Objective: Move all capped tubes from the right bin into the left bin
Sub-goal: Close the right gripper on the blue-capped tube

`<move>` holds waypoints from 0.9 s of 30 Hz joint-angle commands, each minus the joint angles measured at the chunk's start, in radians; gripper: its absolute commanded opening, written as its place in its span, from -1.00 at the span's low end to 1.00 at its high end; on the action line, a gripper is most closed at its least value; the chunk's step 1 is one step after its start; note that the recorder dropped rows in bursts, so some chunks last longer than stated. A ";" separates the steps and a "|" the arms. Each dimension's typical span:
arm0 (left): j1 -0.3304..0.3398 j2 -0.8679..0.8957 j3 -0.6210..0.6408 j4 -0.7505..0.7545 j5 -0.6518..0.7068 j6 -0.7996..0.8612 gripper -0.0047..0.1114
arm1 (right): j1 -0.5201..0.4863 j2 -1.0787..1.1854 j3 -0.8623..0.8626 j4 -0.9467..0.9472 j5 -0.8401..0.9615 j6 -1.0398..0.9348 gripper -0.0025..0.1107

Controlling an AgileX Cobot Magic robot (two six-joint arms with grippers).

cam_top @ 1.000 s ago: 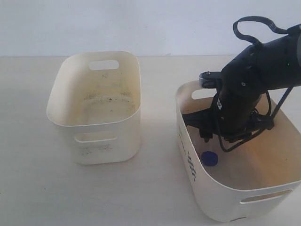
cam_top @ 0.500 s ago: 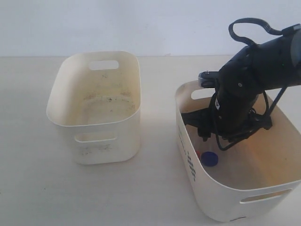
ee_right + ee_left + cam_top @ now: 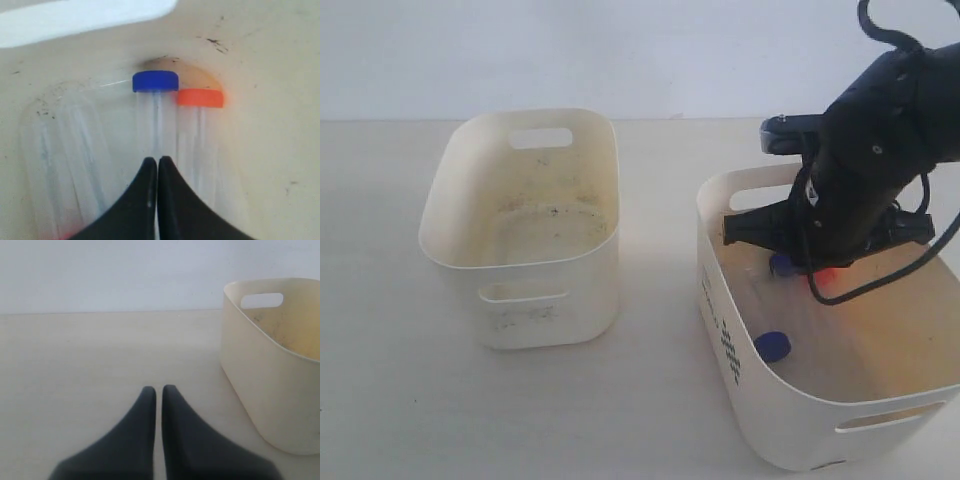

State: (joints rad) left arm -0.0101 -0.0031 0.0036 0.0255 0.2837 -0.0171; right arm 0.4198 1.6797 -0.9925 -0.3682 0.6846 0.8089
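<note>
Right gripper [image 3: 158,160], tapered black fingers clenched, is overlapping the clear, round blue-capped tube [image 3: 155,115]; orange-capped tube [image 3: 200,125] is lying beside the fingertips. Left gripper [image 3: 159,388] is resting clenched.

capped tubes [image 3: 155,82]: 1 blue beside 1 orange | in right bin [image 3: 770,410]

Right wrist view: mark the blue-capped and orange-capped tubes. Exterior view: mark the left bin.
blue-capped tube [image 3: 155,81], right wrist view, on its cap.
orange-capped tube [image 3: 200,98], right wrist view, on its cap.
left bin [image 3: 550,275], exterior view, on its front wall.
</note>
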 commanded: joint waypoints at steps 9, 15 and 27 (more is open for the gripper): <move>0.000 0.003 -0.004 -0.006 -0.007 -0.009 -0.84 | -0.001 0.109 0.003 0.047 -0.002 -0.022 -0.06; 0.000 0.003 -0.004 -0.006 -0.007 -0.009 -0.84 | -0.001 0.155 0.003 0.048 -0.033 -0.025 -0.53; 0.000 0.003 -0.004 -0.006 -0.003 -0.009 -0.84 | -0.001 0.207 0.003 0.046 -0.023 -0.027 -0.12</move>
State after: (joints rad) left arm -0.0101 -0.0031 0.0036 0.0255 0.2837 -0.0171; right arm 0.4198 1.8787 -0.9942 -0.3290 0.6671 0.7857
